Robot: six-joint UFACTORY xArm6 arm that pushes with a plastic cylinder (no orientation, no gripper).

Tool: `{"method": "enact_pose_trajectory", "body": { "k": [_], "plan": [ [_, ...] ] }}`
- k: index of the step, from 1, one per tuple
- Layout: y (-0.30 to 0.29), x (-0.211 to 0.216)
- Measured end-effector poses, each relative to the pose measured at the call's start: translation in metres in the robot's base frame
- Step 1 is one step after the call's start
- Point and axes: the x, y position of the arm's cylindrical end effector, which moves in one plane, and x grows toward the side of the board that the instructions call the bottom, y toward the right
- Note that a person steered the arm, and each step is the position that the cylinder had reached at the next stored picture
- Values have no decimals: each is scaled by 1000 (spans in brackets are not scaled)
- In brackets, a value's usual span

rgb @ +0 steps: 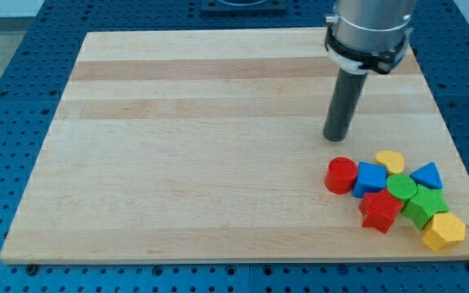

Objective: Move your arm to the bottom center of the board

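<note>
On the board's right half: that was where I stood, above the block cluster.
Tip: my tip (335, 138) rested on the wood, touching no block; a bare rod end with nothing to open or close, and it held nothing.
Rod: dark and straight, it rose toward the view's top into my grey collar (368, 32).
Nearest block: the red cylinder (340, 175) lay just below my tip in the view, apart from it.
Yellow block: a rounded yellow block (391, 160) lay near my tip, toward the view's lower right.
Blue blocks: a blue block (371, 177) sat against the red cylinder's right; a blue triangle (427, 175) sat further right.
Green blocks: a green cylinder (401, 187) sat between the two blues; a second green block (426, 207) lay below and right of it.
Red star: a red star-like block (379, 212) lay below the blue block.
Yellow hexagon: it (444, 231) lay lowest and furthest right, near the board's edge.
Board: pale wood (186, 163) on a blue perforated table (6, 98).
Bottom centre: the board's bottom centre lay well to the view's lower left of my tip.
</note>
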Motion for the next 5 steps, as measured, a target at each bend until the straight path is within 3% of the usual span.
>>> {"method": "enact_pose_trajectory", "body": {
  "k": [1,3,5],
  "plan": [
    [-54,-1],
    [-67,-1],
    [-91,50]
  ]
}}
